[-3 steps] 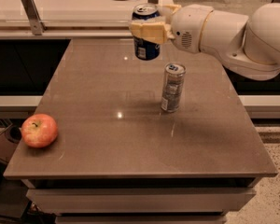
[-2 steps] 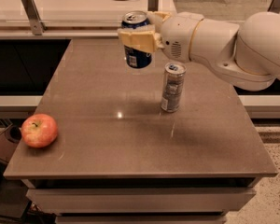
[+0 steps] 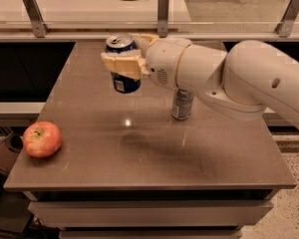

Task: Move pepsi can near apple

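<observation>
the short dark-blue pepsi can with the silver top point(image 3: 125, 82) has moved in the last second. before, it hung over the far edge of the table, almost above the taller slim silver-grey can point(image 3: 182, 104). now it is more to the left and nearer, over the far-left part of the brown rectangular table point(image 3: 139, 158). it is upright and in the air, touching nothing under it. the gripper point(image 3: 123, 59) with the cream-coloured fingers is closed around the middle of the pepsi can, one finger point(image 3: 120, 65) lying across the near side, and the big white arm point(image 3: 239, 78) reaches in from the right. the arm now hides the upper part of the silver-grey can, which has not shifted.

the round red apple with yellowish patches point(image 3: 41, 139) lies at the near-left edge of the table, in the same place as before. for the task this means, as i judge, that the carrying is in progress and goes in the correct direction. the pepsi can is however well apart from the apple, so it must go further left and nearer, and then down, before it can be released.

counted: one pepsi can, one apple, one silver-grey can, one table, and one arm with one gripper. behind the table i count three metal posts.
</observation>
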`<state>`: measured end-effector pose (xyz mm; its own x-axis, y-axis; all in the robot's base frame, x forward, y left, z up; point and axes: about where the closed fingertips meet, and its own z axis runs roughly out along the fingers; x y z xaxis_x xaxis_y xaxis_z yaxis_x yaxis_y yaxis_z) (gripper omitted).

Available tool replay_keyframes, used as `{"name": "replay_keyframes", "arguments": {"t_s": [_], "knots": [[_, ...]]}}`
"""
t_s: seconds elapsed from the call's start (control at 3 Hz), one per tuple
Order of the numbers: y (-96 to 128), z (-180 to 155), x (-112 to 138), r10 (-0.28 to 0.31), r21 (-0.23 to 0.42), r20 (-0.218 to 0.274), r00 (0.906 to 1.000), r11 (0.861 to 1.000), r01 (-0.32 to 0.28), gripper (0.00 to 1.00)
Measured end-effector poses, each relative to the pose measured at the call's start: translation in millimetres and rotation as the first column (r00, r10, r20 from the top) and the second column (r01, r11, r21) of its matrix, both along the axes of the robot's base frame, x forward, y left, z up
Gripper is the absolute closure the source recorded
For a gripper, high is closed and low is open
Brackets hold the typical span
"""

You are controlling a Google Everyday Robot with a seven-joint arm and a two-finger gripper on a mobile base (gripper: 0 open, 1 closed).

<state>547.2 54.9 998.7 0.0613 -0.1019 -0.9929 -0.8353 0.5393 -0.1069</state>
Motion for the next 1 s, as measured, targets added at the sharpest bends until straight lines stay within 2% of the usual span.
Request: {"name": "replay_keyframes", "arguments": {"t_s": [0.33,1.0], "knots": [[10,-24,-6,0.005,0.026,-0.019,0.9998,1.0,-0.005,1.0],[12,-71,-14,-0.012,0.038,-0.052,0.9986,0.999,0.014,1.0]]}}
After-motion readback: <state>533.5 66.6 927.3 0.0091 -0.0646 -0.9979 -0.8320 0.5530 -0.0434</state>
